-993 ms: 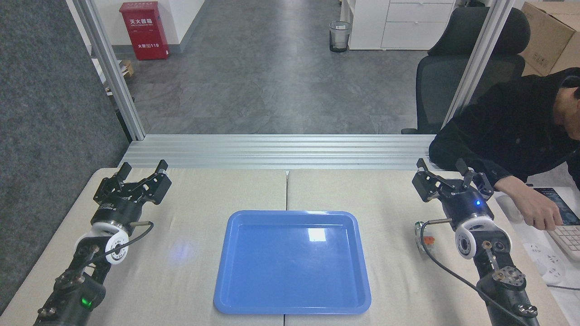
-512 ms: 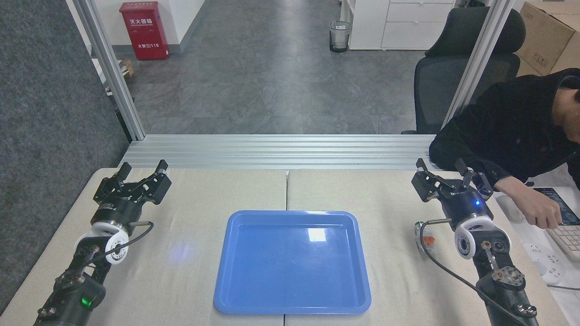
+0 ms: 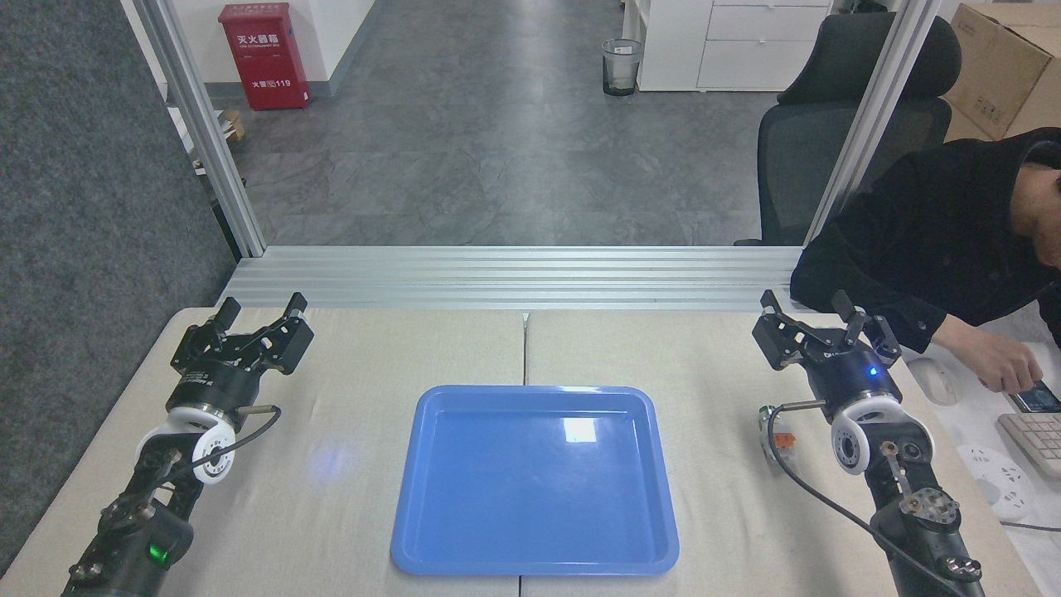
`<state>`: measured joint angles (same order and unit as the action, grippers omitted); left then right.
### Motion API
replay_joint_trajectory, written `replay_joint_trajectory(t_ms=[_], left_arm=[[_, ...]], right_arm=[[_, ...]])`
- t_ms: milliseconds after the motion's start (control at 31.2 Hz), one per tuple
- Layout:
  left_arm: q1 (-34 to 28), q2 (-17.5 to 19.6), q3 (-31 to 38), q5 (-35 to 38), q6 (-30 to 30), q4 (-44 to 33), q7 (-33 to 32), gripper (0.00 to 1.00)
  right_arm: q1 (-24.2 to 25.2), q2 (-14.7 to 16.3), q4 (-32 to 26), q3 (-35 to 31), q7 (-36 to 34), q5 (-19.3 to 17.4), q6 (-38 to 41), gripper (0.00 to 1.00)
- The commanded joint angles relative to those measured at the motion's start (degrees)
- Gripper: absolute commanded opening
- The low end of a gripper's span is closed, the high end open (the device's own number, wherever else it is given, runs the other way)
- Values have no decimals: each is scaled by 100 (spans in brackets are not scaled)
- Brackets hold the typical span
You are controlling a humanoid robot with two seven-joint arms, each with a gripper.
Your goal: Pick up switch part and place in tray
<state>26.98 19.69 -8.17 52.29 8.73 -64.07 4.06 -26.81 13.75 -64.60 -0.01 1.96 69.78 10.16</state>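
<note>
Head view. The blue tray [image 3: 535, 481] lies flat at the middle of the table [image 3: 373, 356], on the near half, straddling the seam between the two table tops; nothing is in it, only a window glare on its glossy floor.

The switch part [image 3: 772, 433] lies on the table to the right of the tray — well clear of its rim, just beside the wrist of the right arm and partly crossed by that arm's black cable. An orange piece and a round silver-green head can be made out; finer detail is too small to tell.

Left tool [image 3: 259, 314]: hovers over the far left of the table, fingers spread apart, holding nothing. Right tool [image 3: 809, 316]: over the far right of the table, beyond the switch part, fingers likewise spread and empty.

At the right edge a person in a black sleeve [image 3: 903, 265] leans over the table, hand [image 3: 999, 365] on a phone [image 3: 1036, 400] — a keyboard [image 3: 1036, 435] lies nearer, a white mouse [image 3: 932, 383] just left of the hand.

Beyond the table: a grey floor, a red cabinet [image 3: 264, 54], a waste bin [image 3: 622, 66], a black office chair [image 3: 837, 124].
</note>
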Motion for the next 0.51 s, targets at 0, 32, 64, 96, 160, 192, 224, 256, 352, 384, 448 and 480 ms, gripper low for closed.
replay_joint_trajectory(t_ms=[0, 32, 64, 96, 160, 192, 224, 256, 352, 384, 448, 480], left_arm=[[0, 0, 0, 0, 6, 0, -2, 100], [0, 0, 0, 0, -3, 0, -2, 100], [0, 0, 0, 0, -3, 0, -2, 100], [0, 0, 0, 0, 6, 0, -2, 100], [0, 0, 0, 0, -3, 0, -2, 100], [9, 0, 0, 0, -3, 0, -2, 100], [0, 0, 0, 0, -3, 0, -2, 100], [0, 0, 0, 0, -3, 0, -2, 100], [0, 0, 0, 0, -3, 0, -2, 100], [9, 0, 0, 0, -3, 0, -2, 100], [0, 0, 0, 0, -3, 0, -2, 100], [0, 0, 0, 0, -3, 0, -2, 100]], right_arm=[[0, 5, -9, -158, -3, 0, 4, 100], [0, 5, -9, -158, 6, 0, 4, 100], [0, 14, -26, -158, 6, 0, 4, 100], [0, 14, -26, -166, -2, 0, 4, 100], [0, 49, -26, -166, 6, 0, 12, 100], [9, 58, -26, -166, 6, 0, 21, 100], [17, 58, -26, -166, 6, 0, 21, 100], [18, 58, -26, -166, 15, 0, 21, 100], [18, 58, -26, -166, 41, 0, 30, 100], [18, 58, -26, -166, 41, 0, 30, 100], [26, 58, -26, -166, 50, 0, 30, 100], [35, 49, -26, -166, 50, 0, 30, 100]])
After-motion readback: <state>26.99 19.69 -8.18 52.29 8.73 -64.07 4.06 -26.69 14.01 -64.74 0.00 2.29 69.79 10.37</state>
